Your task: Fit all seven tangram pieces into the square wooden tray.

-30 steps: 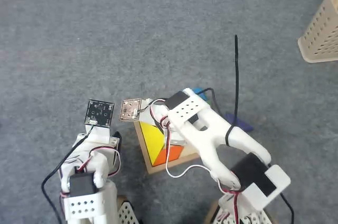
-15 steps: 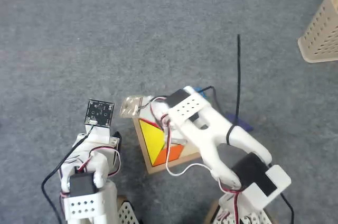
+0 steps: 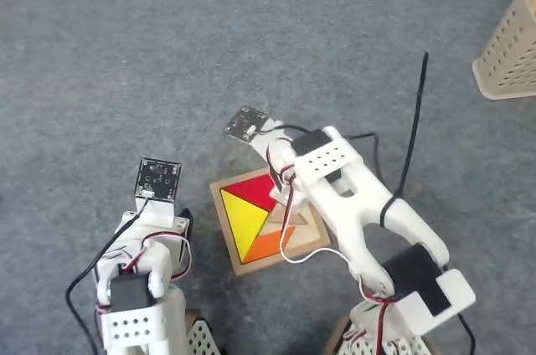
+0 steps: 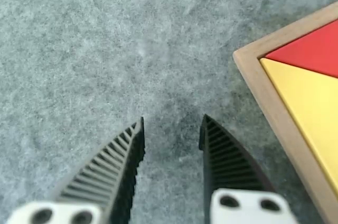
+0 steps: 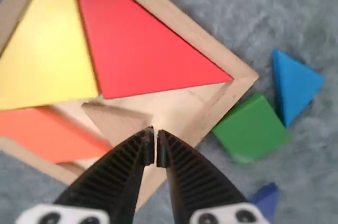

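Note:
The square wooden tray lies between my two arms. It holds a red triangle, a yellow triangle and an orange piece. In the right wrist view a pale wooden triangle lies in the tray between the red triangle and the orange piece. My right gripper hangs shut just above the tray floor beside that triangle, with nothing between its fingers. A green square, a blue triangle and a dark blue piece lie on the carpet outside the tray. My left gripper stands open over bare carpet near the tray corner.
A pale slatted basket stands at the far right edge of the table. A black cable rises from the right arm. Grey carpet stretches open behind and to the left of the tray.
The right arm has swung right and back across the tray, uncovering the red triangle. Its wrist camera went from the tray's left corner to behind it. The left arm has kept still.

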